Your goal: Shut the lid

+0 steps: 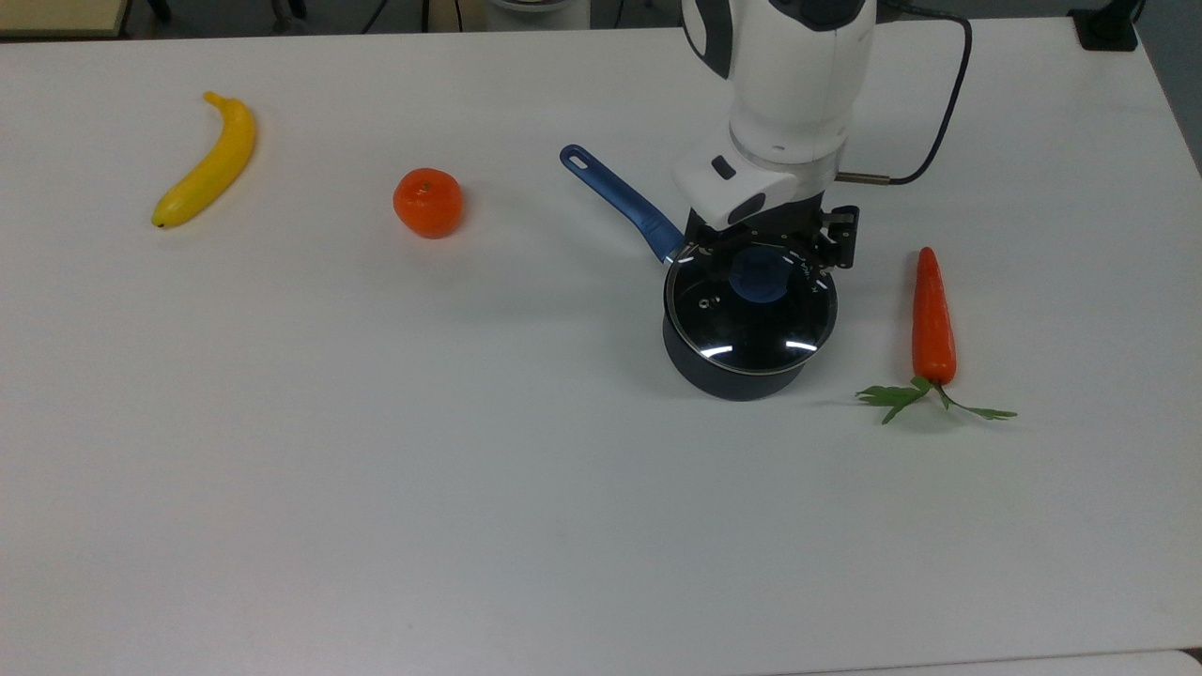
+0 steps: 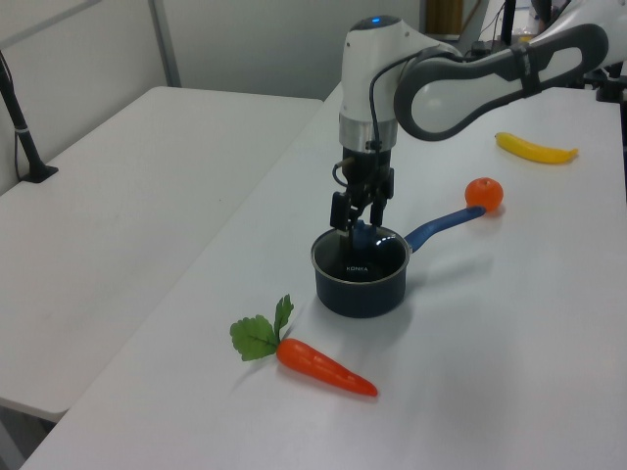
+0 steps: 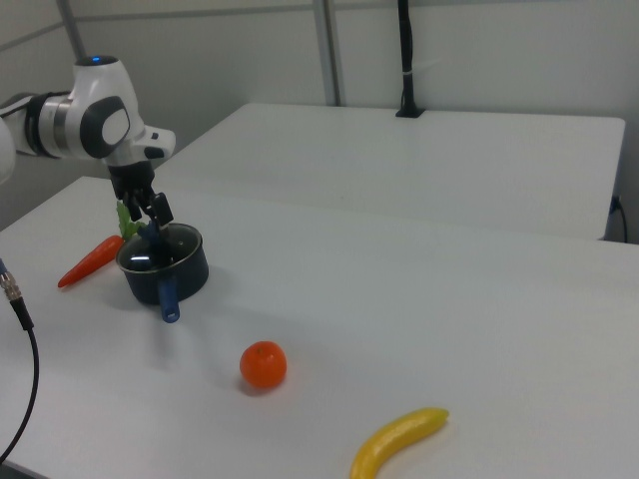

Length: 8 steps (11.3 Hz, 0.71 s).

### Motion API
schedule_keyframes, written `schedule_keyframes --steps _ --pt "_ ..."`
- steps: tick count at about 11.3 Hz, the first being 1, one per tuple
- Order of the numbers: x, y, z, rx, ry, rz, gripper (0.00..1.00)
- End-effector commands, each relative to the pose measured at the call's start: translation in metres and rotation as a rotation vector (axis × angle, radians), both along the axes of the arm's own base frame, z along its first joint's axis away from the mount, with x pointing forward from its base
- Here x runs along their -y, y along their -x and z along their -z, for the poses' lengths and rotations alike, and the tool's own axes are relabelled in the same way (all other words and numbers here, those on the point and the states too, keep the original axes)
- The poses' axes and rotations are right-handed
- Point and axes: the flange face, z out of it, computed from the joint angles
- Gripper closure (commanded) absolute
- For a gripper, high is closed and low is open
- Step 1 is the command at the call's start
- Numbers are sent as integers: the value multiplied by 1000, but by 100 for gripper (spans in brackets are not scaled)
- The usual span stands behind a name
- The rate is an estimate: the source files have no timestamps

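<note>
While the round clear glass lid (image 1: 751, 314) covers the dark saucepan (image 1: 728, 376), the gripper's (image 1: 765, 261) fingers stand spread around its blue knob (image 1: 759, 282); an orange carrot (image 1: 933, 319) lies near.

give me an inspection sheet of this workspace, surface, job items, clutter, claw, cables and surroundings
Surface: white table, bare apart from the items below.
Job's things: the lid lies on the dark pot; blue knob at its centre; the pot's blue handle points to the top view's upper left.
Clutter: banana, orange, carrot with green leaves, all apart from the pot.
Claw: claw open above the knob, fingers either side of it.
Cables: black cable looping off the arm's wrist; another cable at the right view's left edge.
Surroundings: second white table alongside; black post at its far end.
</note>
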Motion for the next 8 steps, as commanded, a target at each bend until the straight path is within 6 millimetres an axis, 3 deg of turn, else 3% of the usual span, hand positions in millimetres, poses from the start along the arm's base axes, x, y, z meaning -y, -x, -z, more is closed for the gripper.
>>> schedule_keyframes --steps 1,2,4,6,8 --pt "49 13 -65 -34 21 -17 0" --pt "66 24 -83 -67 46 -79 0" --pt "125 30 -110 -102 86 -61 0" --pt "187 40 -123 -108 75 -48 0" --pt "226 65 -122 -135 86 -42 0"
